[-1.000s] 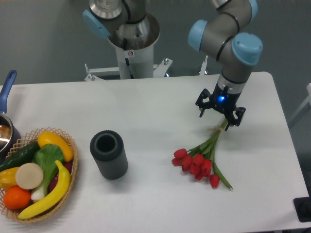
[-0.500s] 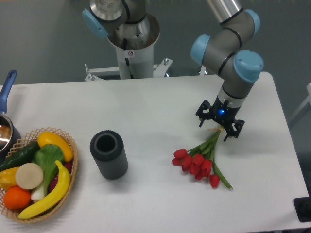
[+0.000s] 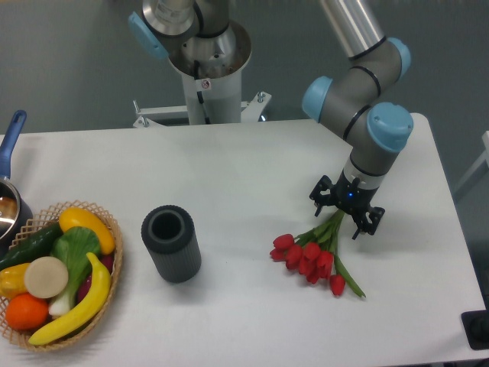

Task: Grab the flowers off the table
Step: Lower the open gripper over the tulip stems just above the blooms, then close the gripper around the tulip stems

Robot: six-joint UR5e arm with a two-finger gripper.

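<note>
I can read no writing anywhere; the small sticker (image 3: pixel 205 84) on the white pedestal (image 3: pixel 209 92) behind the tabletop (image 3: pixel 244 164) has red and dark marks too small to make out. At the left edge a blue-handled pot (image 3: pixel 11 191) is cut off by the frame, and the wicker basket (image 3: pixel 55 277) of fruit and vegetables is clipped at the lower left corner. A dark object (image 3: pixel 477 329) at the lower right is also cut off and I cannot tell what it is.

My pincer (image 3: pixel 346 214) is down low over the upper end of the stems, its two black fingers spread apart on either side of them, a blue light glowing on its body. From this angle I cannot tell whether the fingertips touch the stems or the tabletop; nothing is gripped.

The flowers (image 3: pixel 313 256) lie flat on the right part of the tabletop, red buds fanned toward the lower left, green stems running up into the pincer. A dark ribbed cylinder (image 3: pixel 170 243) stands upright, well to their left.
</note>
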